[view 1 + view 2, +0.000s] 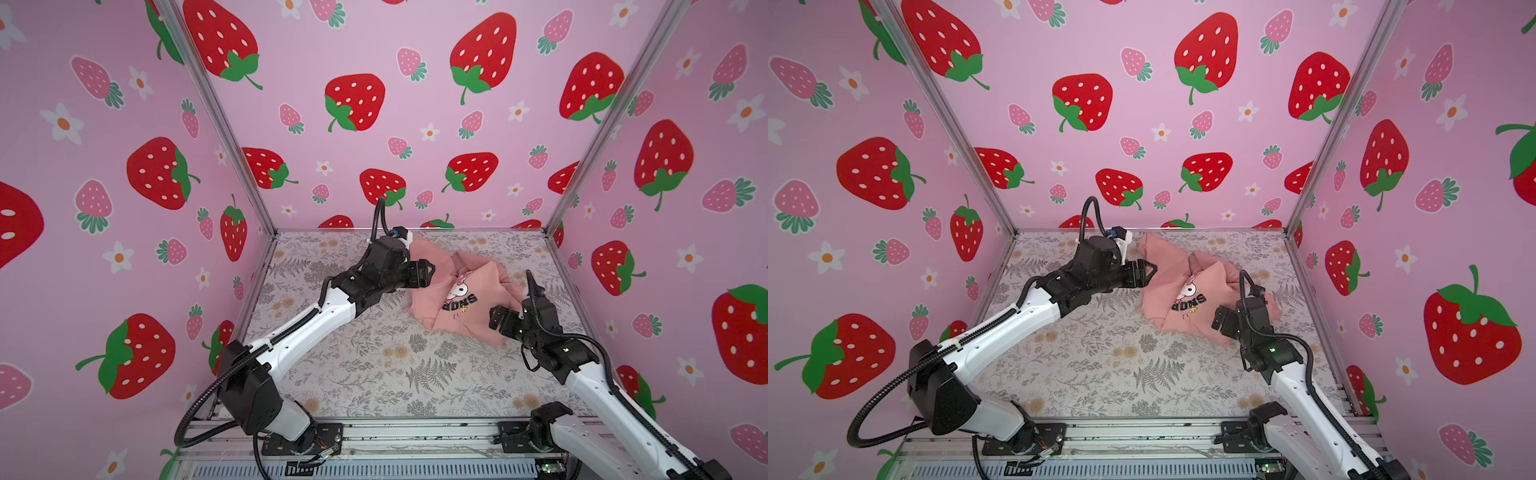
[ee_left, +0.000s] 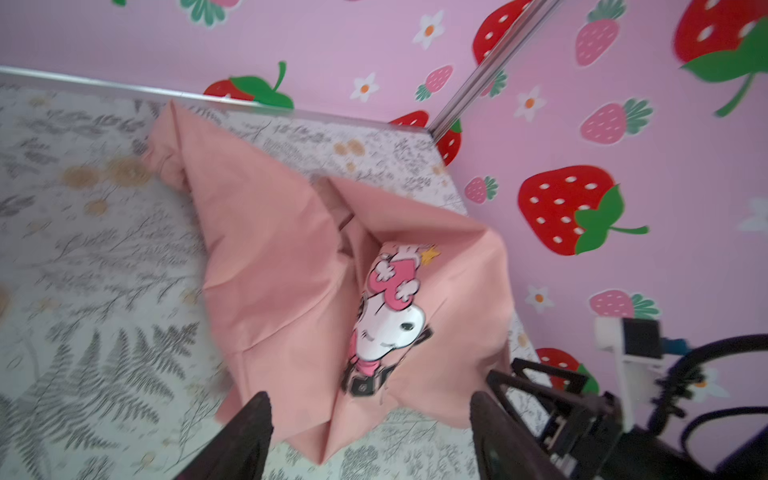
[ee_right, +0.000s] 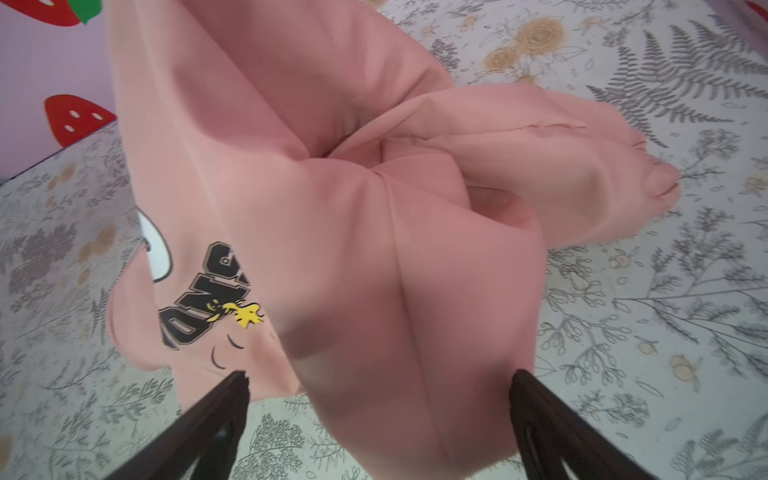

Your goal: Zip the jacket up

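The jacket is salmon pink, printed with a white cartoon dog, a pink heart, black block letters and a small yellow bird. The bench is pale with grey ferns and tan blossoms. The walls are pink with red and pink strawberries, green leaves and white flowers. The arms are white and black.

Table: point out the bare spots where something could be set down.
The near half of the table, between the left arm and right arm and in front of the jacket, is bare and widest. A smaller patch lies in the far left corner, behind the left arm. Crowded: the far right, where the left gripper and right gripper flank the jacket.
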Robot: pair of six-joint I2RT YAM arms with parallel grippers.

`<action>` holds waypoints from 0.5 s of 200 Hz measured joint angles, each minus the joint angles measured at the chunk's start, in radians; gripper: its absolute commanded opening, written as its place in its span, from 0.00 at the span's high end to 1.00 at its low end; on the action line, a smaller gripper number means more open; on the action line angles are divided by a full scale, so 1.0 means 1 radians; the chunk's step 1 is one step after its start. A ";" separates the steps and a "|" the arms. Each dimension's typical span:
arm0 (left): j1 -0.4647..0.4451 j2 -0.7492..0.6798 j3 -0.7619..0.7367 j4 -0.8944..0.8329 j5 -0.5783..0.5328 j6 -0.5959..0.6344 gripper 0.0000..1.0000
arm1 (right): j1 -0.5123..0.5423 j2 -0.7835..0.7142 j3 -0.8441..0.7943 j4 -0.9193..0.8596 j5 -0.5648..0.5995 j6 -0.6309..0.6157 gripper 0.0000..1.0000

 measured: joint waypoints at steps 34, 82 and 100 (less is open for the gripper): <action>0.029 0.121 -0.143 0.039 0.003 -0.005 0.27 | 0.000 -0.012 -0.004 -0.036 0.051 0.036 0.01; 0.041 0.307 -0.149 0.169 0.098 -0.024 0.32 | 0.000 -0.005 -0.073 0.022 0.013 0.054 0.06; 0.045 0.354 -0.131 0.217 0.137 -0.035 0.53 | 0.000 0.032 -0.107 0.068 -0.021 0.057 0.23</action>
